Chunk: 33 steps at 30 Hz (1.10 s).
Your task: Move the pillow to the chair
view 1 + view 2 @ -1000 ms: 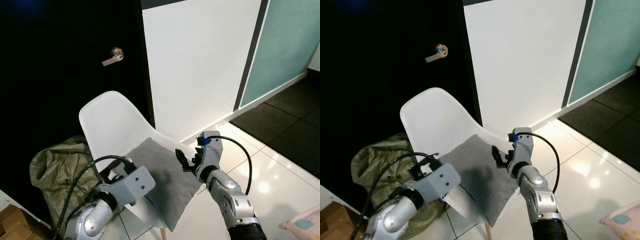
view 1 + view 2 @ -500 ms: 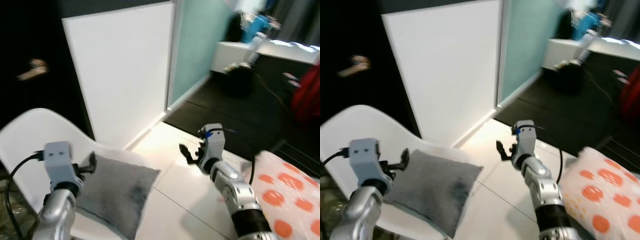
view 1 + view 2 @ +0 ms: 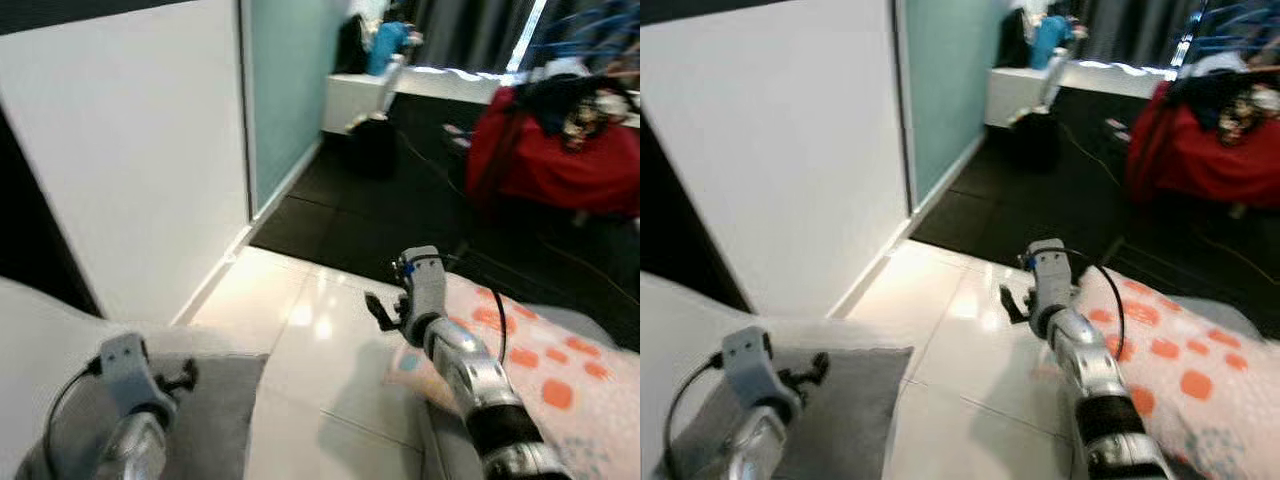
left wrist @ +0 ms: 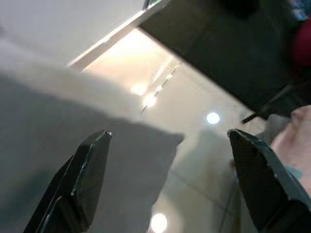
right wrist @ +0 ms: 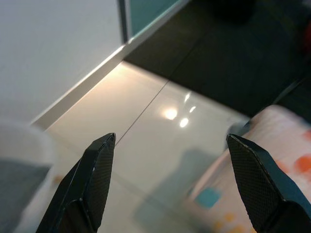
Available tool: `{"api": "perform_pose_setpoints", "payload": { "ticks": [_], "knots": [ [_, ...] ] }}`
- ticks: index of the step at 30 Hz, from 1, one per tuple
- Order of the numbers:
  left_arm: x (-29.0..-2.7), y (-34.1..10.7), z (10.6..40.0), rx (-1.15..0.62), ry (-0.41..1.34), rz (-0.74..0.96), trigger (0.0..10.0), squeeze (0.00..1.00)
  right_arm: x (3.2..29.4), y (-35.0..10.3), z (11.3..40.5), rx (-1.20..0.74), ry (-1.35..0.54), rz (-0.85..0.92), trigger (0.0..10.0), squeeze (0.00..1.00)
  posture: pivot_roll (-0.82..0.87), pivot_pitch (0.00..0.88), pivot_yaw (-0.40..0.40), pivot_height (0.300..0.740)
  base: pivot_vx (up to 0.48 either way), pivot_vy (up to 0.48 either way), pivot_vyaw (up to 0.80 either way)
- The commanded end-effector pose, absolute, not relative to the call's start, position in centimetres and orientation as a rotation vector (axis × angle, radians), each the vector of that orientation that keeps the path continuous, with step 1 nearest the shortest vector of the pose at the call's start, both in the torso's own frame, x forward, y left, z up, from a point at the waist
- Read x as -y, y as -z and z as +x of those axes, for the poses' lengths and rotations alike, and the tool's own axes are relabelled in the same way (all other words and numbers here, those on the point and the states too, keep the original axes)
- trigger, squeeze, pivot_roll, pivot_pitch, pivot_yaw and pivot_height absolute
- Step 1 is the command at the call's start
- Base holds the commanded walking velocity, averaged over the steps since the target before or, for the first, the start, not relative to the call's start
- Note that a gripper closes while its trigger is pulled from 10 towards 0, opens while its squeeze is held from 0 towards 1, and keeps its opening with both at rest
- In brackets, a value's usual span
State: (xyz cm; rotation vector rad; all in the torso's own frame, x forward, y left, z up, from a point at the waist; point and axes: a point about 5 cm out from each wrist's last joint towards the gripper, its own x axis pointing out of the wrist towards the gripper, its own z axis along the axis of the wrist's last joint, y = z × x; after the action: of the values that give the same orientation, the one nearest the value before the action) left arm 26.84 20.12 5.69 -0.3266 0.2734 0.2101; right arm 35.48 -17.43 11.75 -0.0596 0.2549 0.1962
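The grey pillow lies on the seat of the white chair at the lower left. My left gripper hovers open just over the pillow's edge, holding nothing; in the left wrist view the pillow spreads below the wide-apart fingers. My right gripper is open and empty, up over the glossy floor well to the right of the chair. Its wrist view looks down on bare tiles between its fingers.
A white cushion with orange spots lies at the lower right, under my right forearm. Behind stand a white wall, a teal glass panel, a dark floor mat and a red heap of cloth.
The whole view has swung to the right, away from the dark door. My right gripper has left the pillow's edge and now hangs over the floor. The pillow stays on the chair.
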Motion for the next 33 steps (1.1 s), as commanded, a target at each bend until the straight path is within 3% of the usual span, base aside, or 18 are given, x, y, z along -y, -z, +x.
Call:
{"api": "perform_pose_setpoints", "payload": {
  "ticks": [1, 19, 33],
  "knots": [
    [-20.3, -4.3, 26.0, -0.321, -0.226, -0.323, 10.0, 0.00, 17.0, -10.7, 35.2, -0.277, -0.207, -0.058, 10.0, 0.00, -0.16, 0.000, -0.043, 0.740, 0.000, 0.000, -0.79],
    [-20.7, -3.7, 27.4, -0.329, -0.183, -0.187, 10.0, 0.00, 16.9, -9.9, 35.3, -0.279, -0.183, -0.043, 10.0, 0.00, -0.15, 0.007, -0.022, 0.740, 0.000, 0.000, -0.79],
    [-20.5, -3.2, 27.3, -0.333, -0.167, -0.161, 10.0, 0.00, 16.2, -9.7, 35.4, -0.268, -0.193, 0.000, 10.0, 0.00, -0.13, 0.019, -0.016, 0.740, 0.000, 0.000, 0.00]
  ]
}}
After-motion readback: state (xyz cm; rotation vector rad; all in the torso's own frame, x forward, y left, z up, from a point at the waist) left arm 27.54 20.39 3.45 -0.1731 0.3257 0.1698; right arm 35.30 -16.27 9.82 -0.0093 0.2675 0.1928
